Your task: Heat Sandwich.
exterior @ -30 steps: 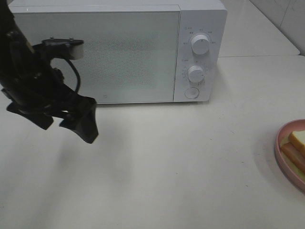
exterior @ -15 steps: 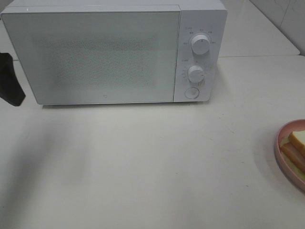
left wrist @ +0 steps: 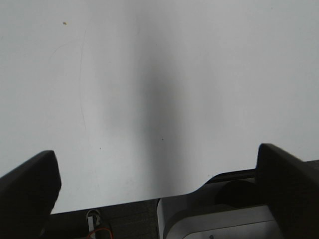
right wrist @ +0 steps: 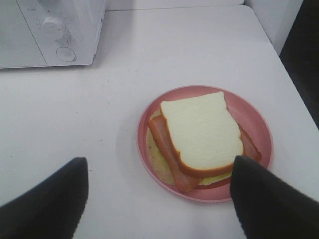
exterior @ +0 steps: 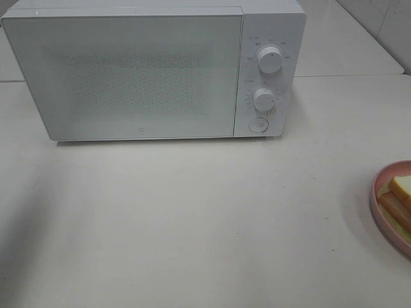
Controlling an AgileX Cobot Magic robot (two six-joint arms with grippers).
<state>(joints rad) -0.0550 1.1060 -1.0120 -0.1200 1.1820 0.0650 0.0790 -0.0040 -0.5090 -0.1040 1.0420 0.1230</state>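
Observation:
The sandwich [right wrist: 199,132], pale bread over reddish-brown strips, lies on a round pink plate [right wrist: 263,130]. My right gripper [right wrist: 157,201] hovers open just short of the plate, one dark finger on each side and nothing between them. In the exterior high view only a slice of the sandwich [exterior: 401,197] and plate [exterior: 374,204] shows at the right edge. The white microwave [exterior: 141,70] stands at the back with its door shut. My left gripper [left wrist: 159,181] is open over bare table and does not show in the exterior high view.
The microwave's two knobs [exterior: 270,59] and round button [exterior: 258,125] are on its right panel, and its corner [right wrist: 50,30] shows in the right wrist view. The table's right edge [right wrist: 279,50] runs close to the plate.
The left arm, in front of the microwave door a second ago, has drawn off to the left and out of the exterior high view. The plate and sandwich have not moved.

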